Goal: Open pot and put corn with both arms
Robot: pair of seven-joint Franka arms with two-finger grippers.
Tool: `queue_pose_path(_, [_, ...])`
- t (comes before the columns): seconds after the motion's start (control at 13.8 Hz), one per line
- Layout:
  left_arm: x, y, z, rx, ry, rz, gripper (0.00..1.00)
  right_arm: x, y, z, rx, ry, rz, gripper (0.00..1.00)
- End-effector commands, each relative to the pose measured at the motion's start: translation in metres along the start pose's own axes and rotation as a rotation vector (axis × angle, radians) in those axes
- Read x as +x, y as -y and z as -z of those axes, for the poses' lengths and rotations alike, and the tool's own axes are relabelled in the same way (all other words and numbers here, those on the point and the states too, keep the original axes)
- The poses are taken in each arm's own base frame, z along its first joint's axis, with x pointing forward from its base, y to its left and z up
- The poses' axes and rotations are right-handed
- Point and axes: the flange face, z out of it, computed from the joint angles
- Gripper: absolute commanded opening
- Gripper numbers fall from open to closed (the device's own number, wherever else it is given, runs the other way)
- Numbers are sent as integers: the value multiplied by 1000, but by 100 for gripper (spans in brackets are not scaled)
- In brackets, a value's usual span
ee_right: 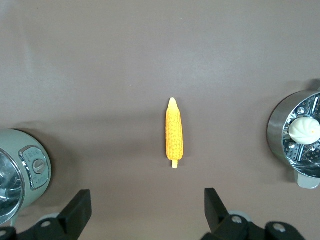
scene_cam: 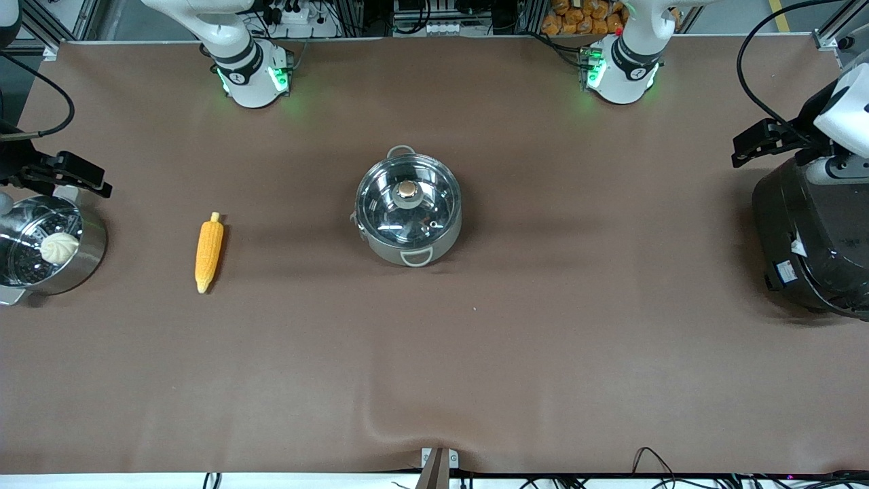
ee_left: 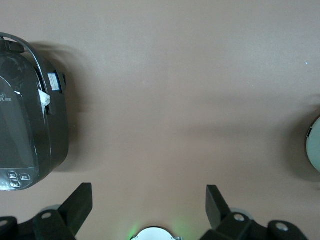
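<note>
The pot point(scene_cam: 407, 234) stands at the table's middle with its glass lid point(scene_cam: 390, 210) on and the brass knob point(scene_cam: 407, 189) on top. Its edge shows in the right wrist view point(ee_right: 15, 175) and the left wrist view point(ee_left: 314, 147). The corn point(scene_cam: 209, 252) lies flat on the cloth toward the right arm's end, apart from the pot, and shows in the right wrist view point(ee_right: 174, 134). My right gripper point(scene_cam: 81, 178) point(ee_right: 147, 197) is open and empty, high over the steamer pot's edge. My left gripper point(scene_cam: 753, 146) point(ee_left: 149, 192) is open and empty, high beside the rice cooker.
A steel steamer pot point(scene_cam: 91, 255) point(ee_right: 277, 125) with a white bun point(scene_cam: 60, 248) point(ee_right: 305, 129) stands at the right arm's end. A big black rice cooker point(scene_cam: 808, 238) point(ee_left: 27, 125) stands at the left arm's end. Brown cloth covers the table.
</note>
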Motion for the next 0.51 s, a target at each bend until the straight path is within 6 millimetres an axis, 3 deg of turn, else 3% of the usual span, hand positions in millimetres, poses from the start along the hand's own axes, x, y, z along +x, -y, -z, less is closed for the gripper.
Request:
queue_pose_path(0.0, [-1, 2, 6, -2, 3, 16, 100, -8, -4, 5, 18, -3, -7, 100])
queue_pose_path(0.44, [-1, -5, -3, 23, 22, -27, 100, -8, -4, 6, 18, -5, -7, 100])
